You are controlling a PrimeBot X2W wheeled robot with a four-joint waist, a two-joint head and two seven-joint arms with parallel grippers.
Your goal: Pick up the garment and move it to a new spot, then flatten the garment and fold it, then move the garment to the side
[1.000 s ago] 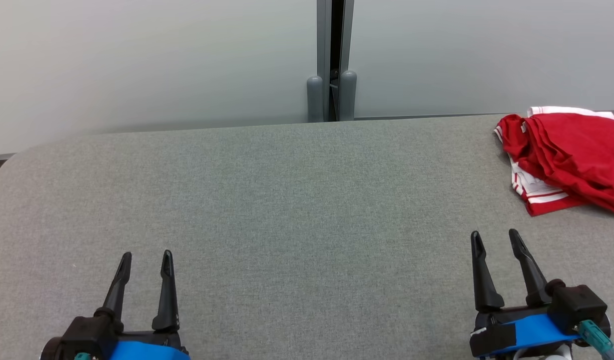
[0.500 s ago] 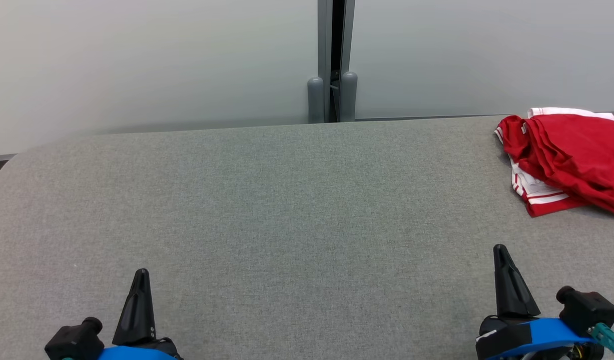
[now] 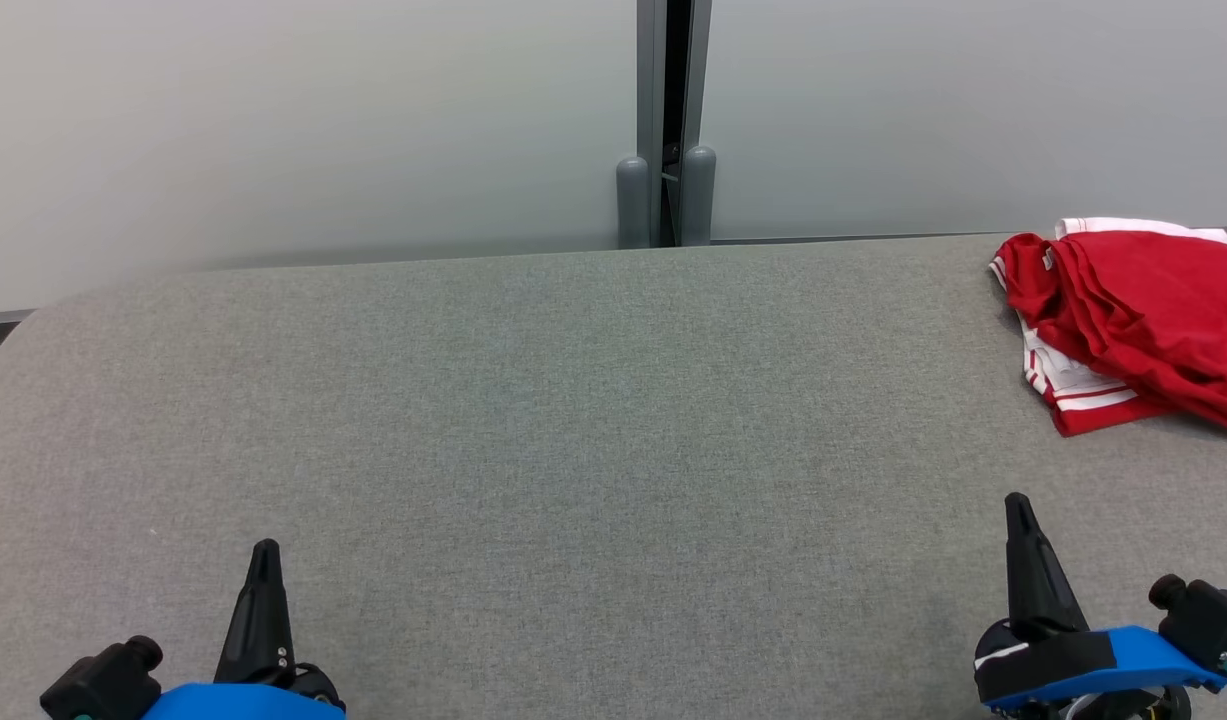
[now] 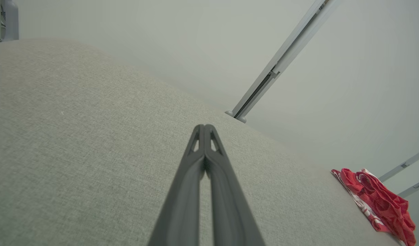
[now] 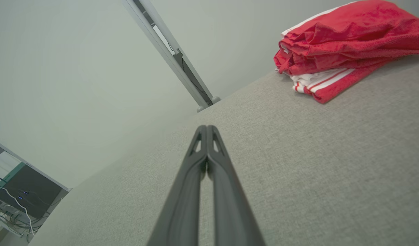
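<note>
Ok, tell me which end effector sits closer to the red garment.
The right. The right end effector, shut, sits just on the robot's side of the red garment, not touching it. The left end effector, also shut, is across the table, far to its left.

A grey woven-fabric surface [image 3: 573, 420] fills the lower two thirds of the head view, and its far left corner is rounded. Behind it stand pale grey-green wall panels [image 3: 273, 120], softly and evenly lit. A dark vertical gap [image 3: 675, 80] framed in grey metal splits them at top centre, with two rounded grey caps [image 3: 631, 200] at its foot. At the lower left of the right wrist view, a dark unit [image 5: 28, 193] with loose cables [image 5: 16, 203] sits beyond the surface's edge.
</note>
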